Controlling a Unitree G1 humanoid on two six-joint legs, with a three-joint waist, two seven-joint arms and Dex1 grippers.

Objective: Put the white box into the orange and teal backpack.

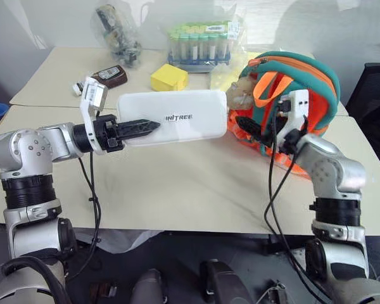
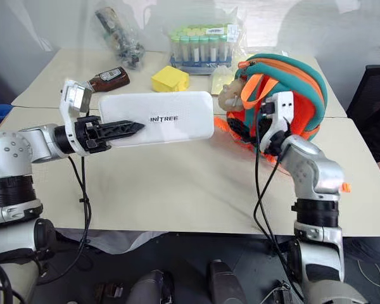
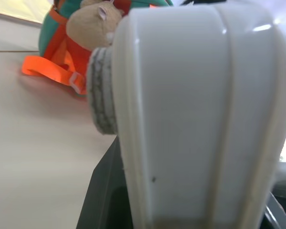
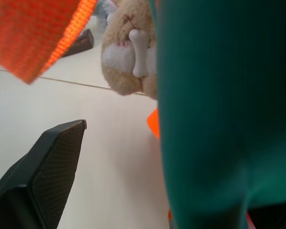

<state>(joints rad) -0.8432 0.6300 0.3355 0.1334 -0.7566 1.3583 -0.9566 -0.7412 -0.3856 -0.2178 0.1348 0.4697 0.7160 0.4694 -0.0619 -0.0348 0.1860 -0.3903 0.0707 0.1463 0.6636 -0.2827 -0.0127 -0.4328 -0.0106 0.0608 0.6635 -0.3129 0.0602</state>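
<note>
The left tool (image 1: 142, 126) grips one short end of the flat, long white rectangular box (image 1: 177, 117), rounded at its corners with small dark lettering on top, and holds it level above the tabletop (image 1: 177, 190). Its other end is close to the small bright orange fabric backpack with teal trim (image 1: 304, 88), which sits near the tabletop's right edge with a tan plush toy (image 1: 240, 95) on its front. The right tool (image 2: 244, 130), jaws spread wide, is at the backpack's front.
</note>
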